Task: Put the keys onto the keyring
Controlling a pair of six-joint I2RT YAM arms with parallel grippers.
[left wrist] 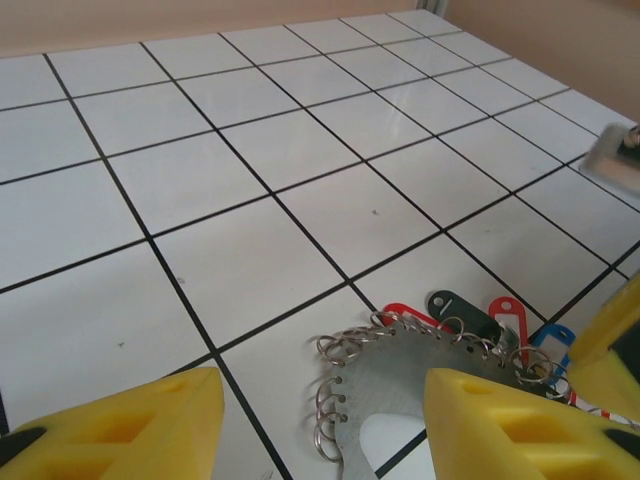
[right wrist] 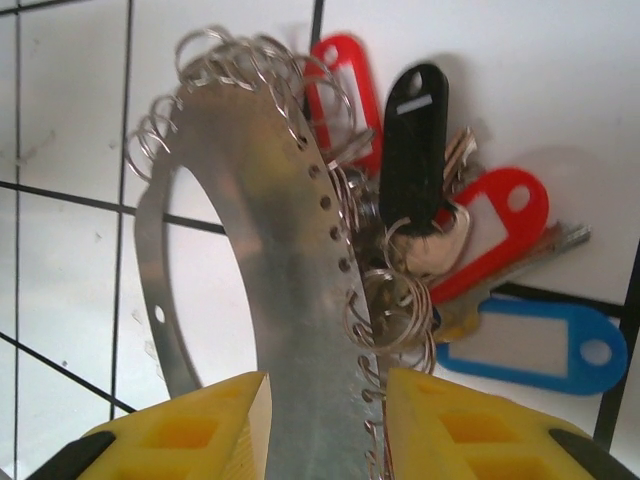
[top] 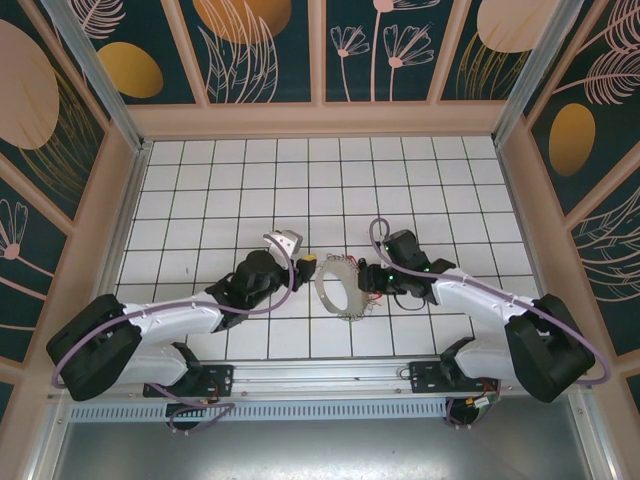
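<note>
The keyring [top: 324, 291] is a flat silvery hoop fringed with small wire loops, sitting mid-table between both arms. My right gripper [right wrist: 325, 430] is part open over its band [right wrist: 275, 210], one yellow finger [right wrist: 190, 435] at the inner edge and the other against the loops. The keys [right wrist: 445, 245] bunch on the loops beside that gripper, with red [right wrist: 345, 85], black [right wrist: 412, 140] and blue [right wrist: 540, 345] tags fanned on the tile. My left gripper [left wrist: 320, 430] stands open at the hoop's left side [left wrist: 400, 375], its fingers [left wrist: 130, 430] wide apart and off the metal.
White tiled floor [top: 250, 180] with black grid lines runs to low beige walls [top: 320, 120] on three sides. A metal rail [top: 320, 375] with both arm bases lies along the near edge. In the left wrist view, part of another yellow finger [left wrist: 615, 335] sits right of the tags.
</note>
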